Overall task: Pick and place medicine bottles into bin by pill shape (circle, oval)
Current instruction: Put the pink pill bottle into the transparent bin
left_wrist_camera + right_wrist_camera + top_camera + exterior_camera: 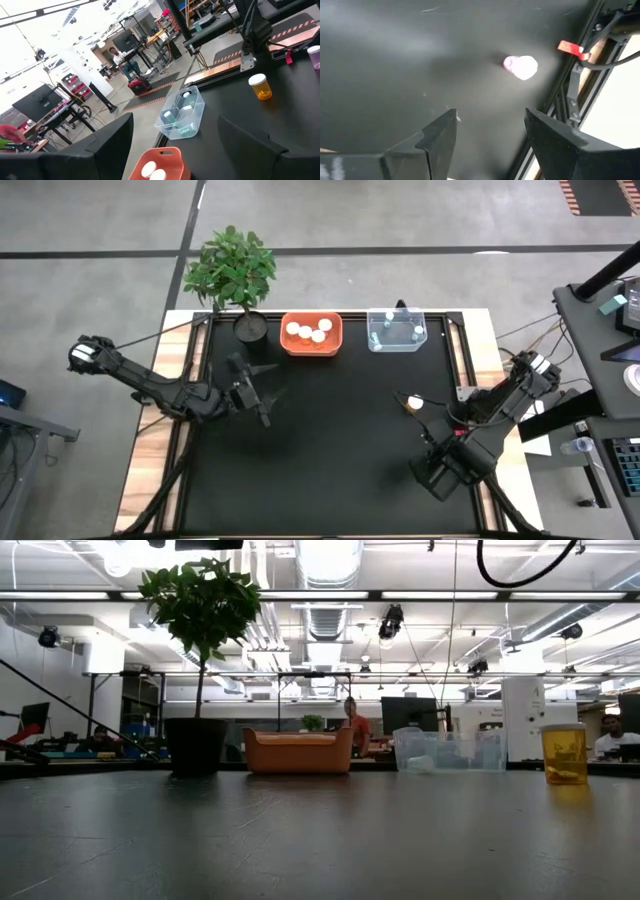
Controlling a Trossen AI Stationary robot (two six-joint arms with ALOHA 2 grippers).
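Observation:
An amber bottle with a white cap [414, 404] stands upright on the black mat at the right; it also shows in the low view [563, 753] and the left wrist view [260, 86]. A small pink bottle [521, 66] with a white cap stands on the mat near the right rail, ahead of my right gripper [491, 114], which is open and empty above the mat [430, 475]. My left gripper [258, 395] is open and empty left of centre, raised over the mat. The orange bin [311, 333] holds several white-capped bottles. The clear bin [396, 330] holds small bottles.
A potted green plant [235, 270] stands at the far left corner, beside the orange bin. Metal rails [462, 350] run along the mat's sides. People and benches show in the room beyond the table [352, 725].

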